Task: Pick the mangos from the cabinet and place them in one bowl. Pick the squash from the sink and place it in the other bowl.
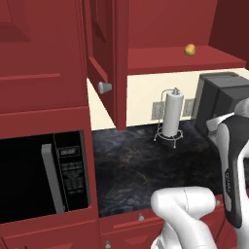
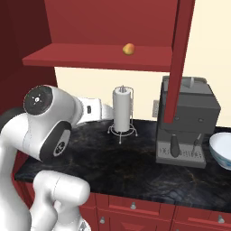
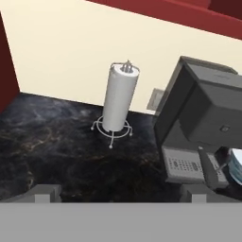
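Note:
One yellow-orange mango lies on the red shelf of the open cabinet, above the counter. A pale bluish-white bowl stands on the black counter just right of the coffee machine. In the hand view my gripper is open, with nothing between its fingertips. It hangs over the counter, well below the shelf, and looks toward the paper towel roll and the back wall. The squash and the sink are out of view.
A paper towel roll on a wire stand is at the back of the counter. The grey coffee machine is to its right. The cabinet door hangs open. A microwave is built in at the left.

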{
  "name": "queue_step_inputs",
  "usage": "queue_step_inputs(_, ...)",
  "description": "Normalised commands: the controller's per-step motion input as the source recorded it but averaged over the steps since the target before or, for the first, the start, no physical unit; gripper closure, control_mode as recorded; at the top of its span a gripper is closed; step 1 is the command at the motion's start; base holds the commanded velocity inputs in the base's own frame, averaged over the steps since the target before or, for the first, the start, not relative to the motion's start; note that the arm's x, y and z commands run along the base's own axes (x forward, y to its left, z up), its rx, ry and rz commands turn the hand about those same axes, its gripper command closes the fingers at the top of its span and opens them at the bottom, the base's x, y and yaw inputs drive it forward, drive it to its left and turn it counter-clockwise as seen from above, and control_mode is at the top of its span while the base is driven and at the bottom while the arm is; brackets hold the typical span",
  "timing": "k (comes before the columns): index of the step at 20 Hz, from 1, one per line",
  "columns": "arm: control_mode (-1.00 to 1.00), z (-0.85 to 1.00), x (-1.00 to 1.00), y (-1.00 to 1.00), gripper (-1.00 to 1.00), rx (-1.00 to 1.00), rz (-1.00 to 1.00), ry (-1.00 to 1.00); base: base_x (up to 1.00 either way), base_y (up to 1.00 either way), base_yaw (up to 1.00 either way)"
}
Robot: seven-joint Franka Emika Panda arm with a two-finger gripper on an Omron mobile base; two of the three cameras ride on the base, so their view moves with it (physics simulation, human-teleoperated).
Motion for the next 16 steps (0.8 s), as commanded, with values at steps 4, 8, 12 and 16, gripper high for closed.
queue_step_inputs(4, -1.00, 0.70, 0.25, -0.01, -1.00, 0.01, -0.15, 0.01, 0.00, 0.00, 0.00)
queue_step_inputs(8, -1.00, 0.72, 0.16, -0.07, -1.00, 0.01, -0.16, 0.02, 0.00, 0.00, 0.00)
queue_step_inputs(12, -1.00, 0.78, 0.19, -0.03, -1.00, 0.03, -0.15, 0.00, 0.00, 0.00, 0.00)
queue_step_inputs(16, -1.00, 0.52, 0.01, -0.15, -1.00, 0.06, -0.04, -0.06, 0.00, 0.00, 0.00)
